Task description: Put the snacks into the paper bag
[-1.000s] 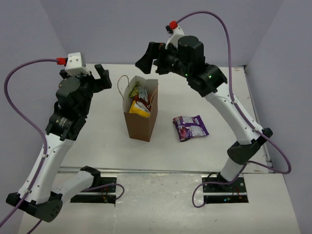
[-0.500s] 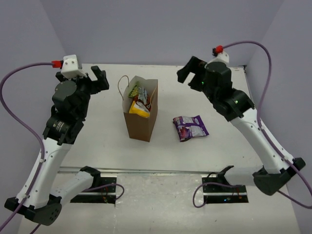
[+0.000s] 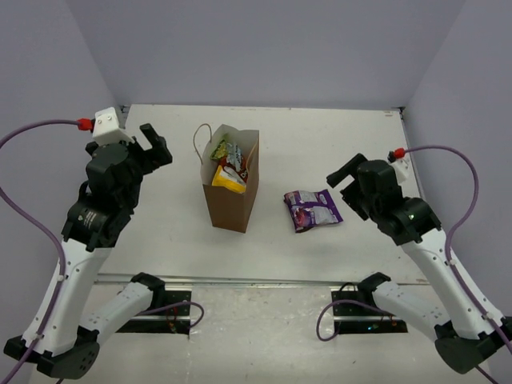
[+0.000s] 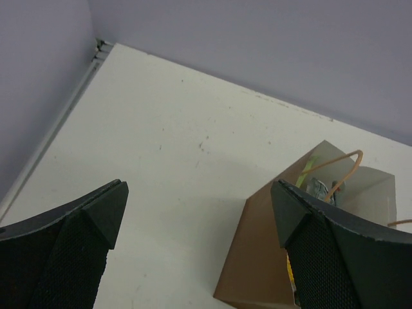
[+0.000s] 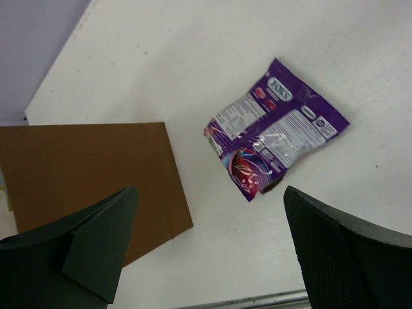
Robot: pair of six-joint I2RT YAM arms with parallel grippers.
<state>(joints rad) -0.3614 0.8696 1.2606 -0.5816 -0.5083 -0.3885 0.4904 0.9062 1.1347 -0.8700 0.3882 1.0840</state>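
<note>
The brown paper bag (image 3: 230, 200) stands upright mid-table with its mouth open. Several packets (image 3: 227, 166) show inside it, among them a yellow one and a red-and-white one. The purple packet (image 3: 313, 209) lies flat on the table to the right of the bag. My right gripper (image 3: 346, 181) is open and empty, just right of the purple packet; the right wrist view shows the packet (image 5: 277, 132) and the bag's side (image 5: 90, 180) beyond the gripper (image 5: 211, 193). My left gripper (image 3: 155, 142) is open and empty, left of the bag (image 4: 270, 257).
The white table (image 3: 160, 216) meets purple walls at the back and sides. A metal rail (image 3: 240, 280) runs along the near edge by the arm bases. The bag's loop handle (image 3: 198, 142) sticks out on its left.
My right arm has swung from over the bag's mouth to the right and down, ending beside the purple packet. My left arm has drawn back slightly to the left. The bag and packet have not moved.
</note>
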